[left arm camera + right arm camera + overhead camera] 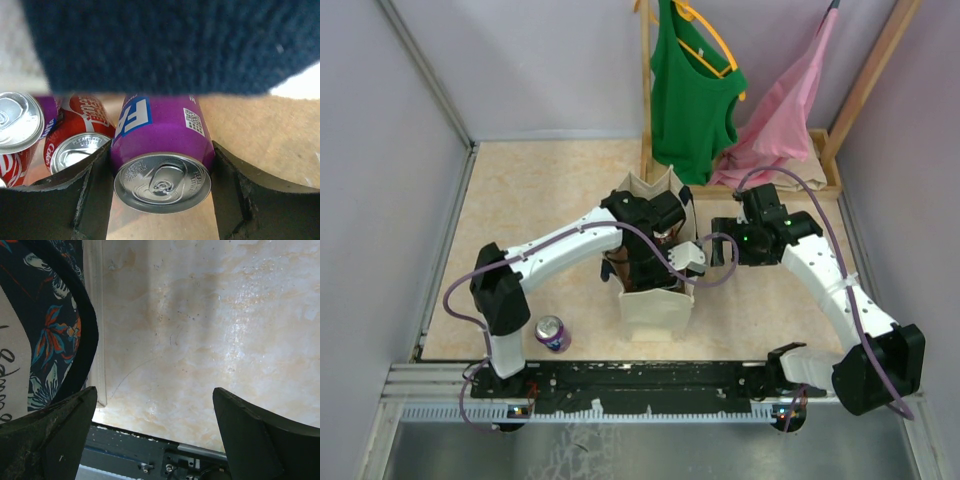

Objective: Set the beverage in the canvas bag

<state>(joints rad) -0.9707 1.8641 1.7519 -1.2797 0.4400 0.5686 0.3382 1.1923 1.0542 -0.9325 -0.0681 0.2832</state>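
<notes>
On the table (520, 200), canvas bag (655, 310) holds red cans (75, 135); left fingers (250, 200) grip purple can (162, 150), right fingers (260, 440) open.

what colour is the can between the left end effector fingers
Purple aluminium drink can; left wrist view shows it best.

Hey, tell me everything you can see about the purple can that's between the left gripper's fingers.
A purple metal drink can with white letters on a blue patch and a small square code. Its silver top faces the wrist camera, tab flat, unopened. The fingers of the left gripper sit against both its sides. A red can lies close on its left; a navy strap crosses above it. Beneath it shows a tan surface.
</notes>
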